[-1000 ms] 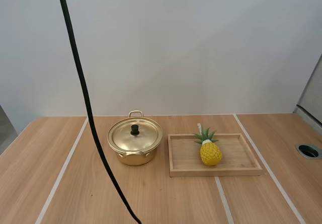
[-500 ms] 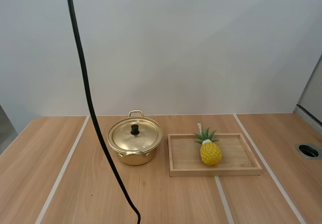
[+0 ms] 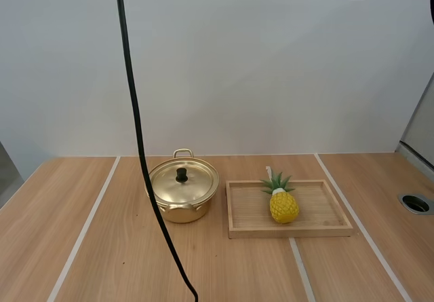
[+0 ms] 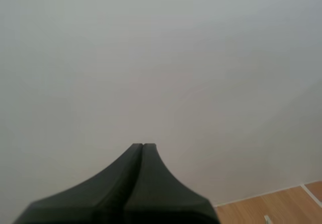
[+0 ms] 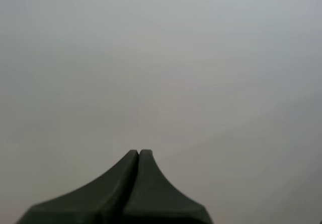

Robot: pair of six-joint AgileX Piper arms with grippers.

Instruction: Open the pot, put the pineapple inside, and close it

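My left gripper [image 4: 143, 147] and right gripper [image 5: 139, 153] are both pressed together, holding nothing. The pineapple [image 3: 283, 204] lies in the wooden tray [image 3: 239, 231], beside the pot [image 3: 180, 210] with its lid [image 3: 184, 183] on.

One high view, two wrist views.
The tabletop [image 3: 203, 268] is overlooked from behind and above; the wall [image 3: 237, 78], shared by all, is faced past the left claw [image 4: 143, 148] and right claw [image 5: 138, 153].
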